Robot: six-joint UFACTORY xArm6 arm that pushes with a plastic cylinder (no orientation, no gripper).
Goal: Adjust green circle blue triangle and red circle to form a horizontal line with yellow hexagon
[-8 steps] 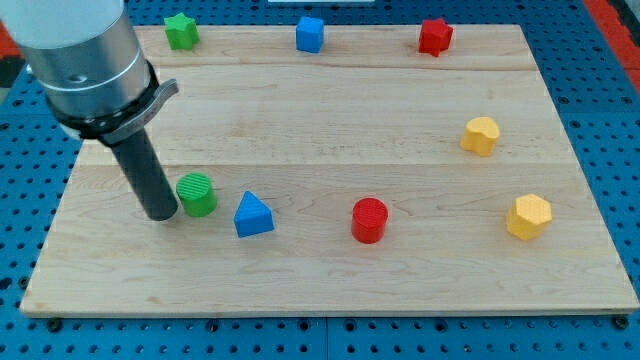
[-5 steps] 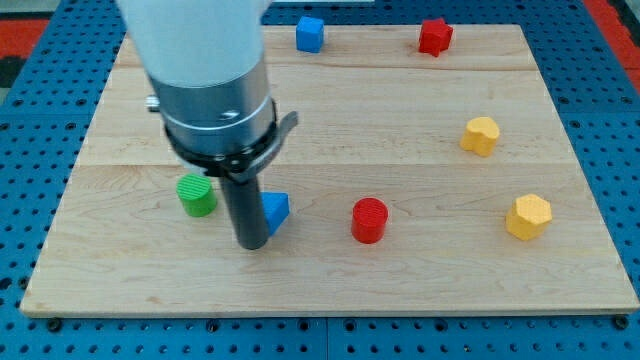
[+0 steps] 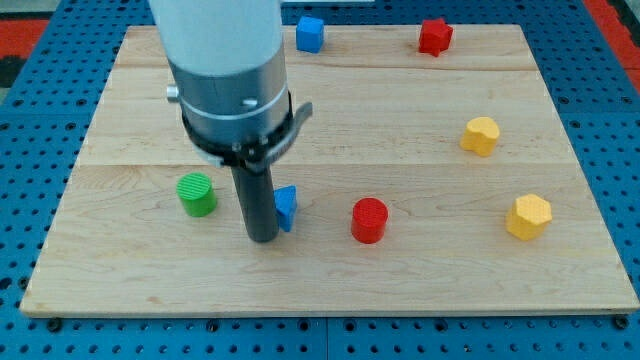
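My tip (image 3: 262, 238) rests on the wooden board (image 3: 330, 280) at the lower middle-left. It stands in front of the blue triangle (image 3: 288, 205) and hides its left part; the triangle's right part shows. The green circle (image 3: 197, 194) lies to the left of the tip, apart from it. The red circle (image 3: 369, 220) lies to the right of the tip. The yellow hexagon (image 3: 528, 216) sits at the far right, at about the same height in the view as the red circle.
A blue cube (image 3: 310, 33) and a red star (image 3: 434, 36) sit along the view's top edge. A second yellow block (image 3: 480, 135) lies above the hexagon. The arm's grey body (image 3: 225, 70) hides the top left of the board.
My tip has moved right, from beside the green circle's left to in front of the blue triangle, and now covers its left part. The green star at top left is now hidden.
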